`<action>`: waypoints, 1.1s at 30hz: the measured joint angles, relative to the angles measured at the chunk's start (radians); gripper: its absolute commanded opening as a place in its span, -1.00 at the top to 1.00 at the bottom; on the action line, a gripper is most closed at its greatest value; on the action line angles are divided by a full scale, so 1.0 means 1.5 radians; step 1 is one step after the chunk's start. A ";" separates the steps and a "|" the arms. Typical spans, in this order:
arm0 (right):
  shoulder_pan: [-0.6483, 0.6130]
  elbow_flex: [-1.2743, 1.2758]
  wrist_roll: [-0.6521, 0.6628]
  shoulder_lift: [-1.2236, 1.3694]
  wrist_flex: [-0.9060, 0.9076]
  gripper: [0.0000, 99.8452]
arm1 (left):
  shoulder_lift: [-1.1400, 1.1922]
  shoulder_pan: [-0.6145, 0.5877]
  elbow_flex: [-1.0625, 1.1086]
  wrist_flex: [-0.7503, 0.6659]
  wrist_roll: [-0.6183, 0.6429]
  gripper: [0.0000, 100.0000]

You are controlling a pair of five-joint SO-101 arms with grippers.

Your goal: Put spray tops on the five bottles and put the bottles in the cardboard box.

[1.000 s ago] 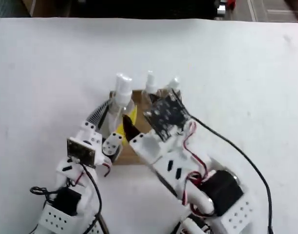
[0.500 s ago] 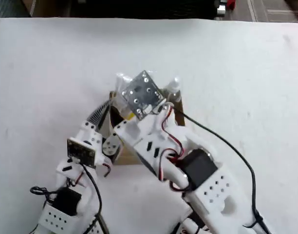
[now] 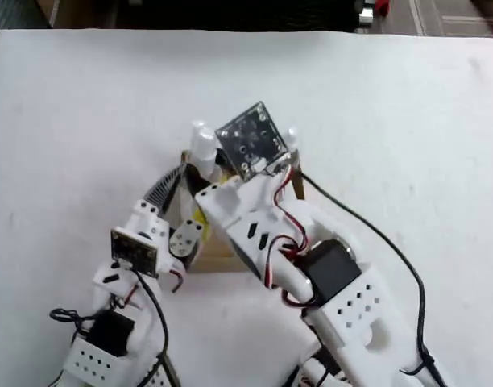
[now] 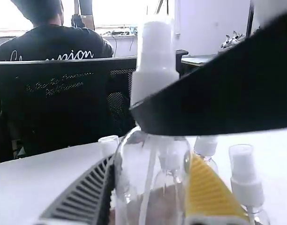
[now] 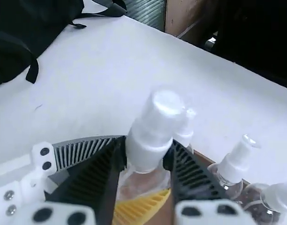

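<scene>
Clear spray-topped bottles (image 5: 235,161) upright in cardboard box (image 3: 297,184)

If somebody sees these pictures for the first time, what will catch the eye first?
The right gripper, its black fingers closed around the white spray top of a clear bottle. The left gripper clamps that bottle's body lower down, at the cardboard box, where other capped bottles stand.

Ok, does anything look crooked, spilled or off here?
Nothing stands out. The left hand holds the bottle upright, the right hand grips its spray top, and the other bottles stand capped in the cardboard box.
</scene>
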 measured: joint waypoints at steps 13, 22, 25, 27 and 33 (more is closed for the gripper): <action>0.009 0.024 -0.001 -0.007 -0.010 0.97 | 0.001 0.000 0.000 0.001 0.001 0.95; 0.012 0.053 -0.001 0.000 -0.059 0.97 | 0.001 -0.003 -0.003 0.052 0.002 0.68; 0.012 0.100 -0.001 0.005 -0.107 0.97 | 0.001 -0.003 -0.013 0.106 0.002 0.66; 0.012 0.132 -0.001 0.000 -0.138 0.97 | 0.001 -0.003 -0.019 0.132 0.002 0.61; 0.016 0.146 -0.001 -0.007 -0.155 0.97 | 0.001 -0.002 -0.029 0.144 0.003 0.54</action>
